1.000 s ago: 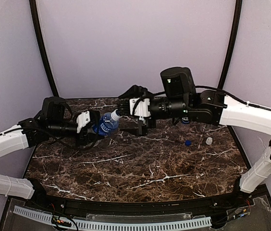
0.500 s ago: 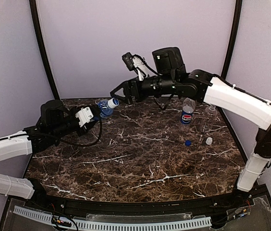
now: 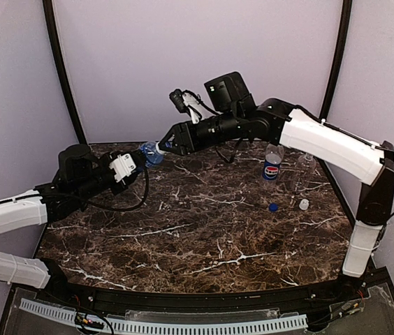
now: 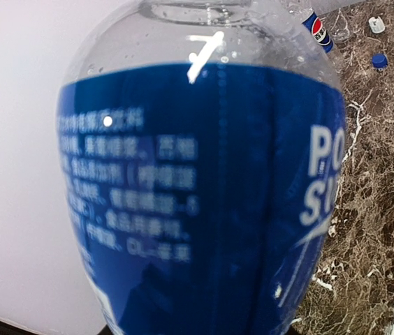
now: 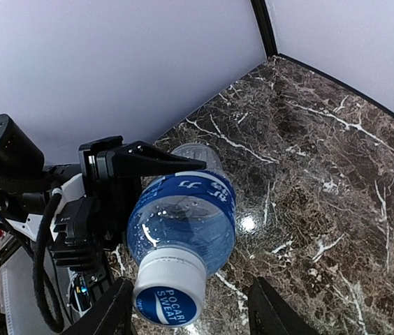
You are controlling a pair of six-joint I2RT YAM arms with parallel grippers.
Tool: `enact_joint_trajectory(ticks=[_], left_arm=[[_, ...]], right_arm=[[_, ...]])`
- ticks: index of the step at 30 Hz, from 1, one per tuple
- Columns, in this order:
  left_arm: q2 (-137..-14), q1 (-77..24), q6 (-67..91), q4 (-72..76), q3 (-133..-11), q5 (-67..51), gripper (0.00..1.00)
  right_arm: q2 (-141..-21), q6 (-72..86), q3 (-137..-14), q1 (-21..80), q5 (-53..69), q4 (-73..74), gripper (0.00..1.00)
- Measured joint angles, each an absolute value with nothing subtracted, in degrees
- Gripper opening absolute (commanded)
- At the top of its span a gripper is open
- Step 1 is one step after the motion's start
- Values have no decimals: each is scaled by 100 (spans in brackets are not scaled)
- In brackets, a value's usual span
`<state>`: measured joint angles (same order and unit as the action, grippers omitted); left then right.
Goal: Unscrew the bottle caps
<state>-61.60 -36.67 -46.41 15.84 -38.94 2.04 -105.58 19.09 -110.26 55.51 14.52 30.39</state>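
Left end effector [image 3: 140, 159] clamped on bottle [image 5: 183, 209] we judge light, crushable; right end effector [image 5: 190, 312] apart astride its cap [image 5: 168, 289], lower left: grip there.

**Top external:** a fixed camera high above the near edge of the marble table [image 3: 204, 237], facing forward and down. The whole tabletop and the back wall [image 3: 197, 63] fit the frame.

**Left wrist:** extremely close to the blue-labelled bottle [image 4: 204, 195], whose label fills the frame. A strip of table runs down the right edge, with the Pepsi bottle [image 4: 319, 29] and two loose caps [image 4: 379, 61] at upper right.

**Right wrist:** near, facing the same bottle end-on, its cap [image 5: 169, 296] at lower centre.

All three views share this bottle and the table.
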Motion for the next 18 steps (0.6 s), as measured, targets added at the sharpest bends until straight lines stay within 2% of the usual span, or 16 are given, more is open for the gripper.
enact_joint_trajectory(ticks=[2, 8, 9, 14, 18], left_arm=[[-6178, -3667, -4652, 1590, -3894, 202, 35], [-6237, -3667, -4692, 1599, -3894, 246, 35], [-6237, -3667, -4696, 1599, -3894, 244, 35], [-6235, -3667, -4687, 1564, -3894, 176, 35], [-6206, -3653, -4508, 1118, -3931, -246, 32]], right_arm=[[-10595, 1907, -11059, 5551, 1498, 3079, 44], [-10694, 1876, -11172, 5551, 1610, 3186, 10], [-10694, 1839, -11179, 5551, 1629, 3190, 1], [-10702, 1487, -11185, 5542, 1826, 3221, 0], [-10645, 196, -11019, 5577, 1988, 3308, 0]])
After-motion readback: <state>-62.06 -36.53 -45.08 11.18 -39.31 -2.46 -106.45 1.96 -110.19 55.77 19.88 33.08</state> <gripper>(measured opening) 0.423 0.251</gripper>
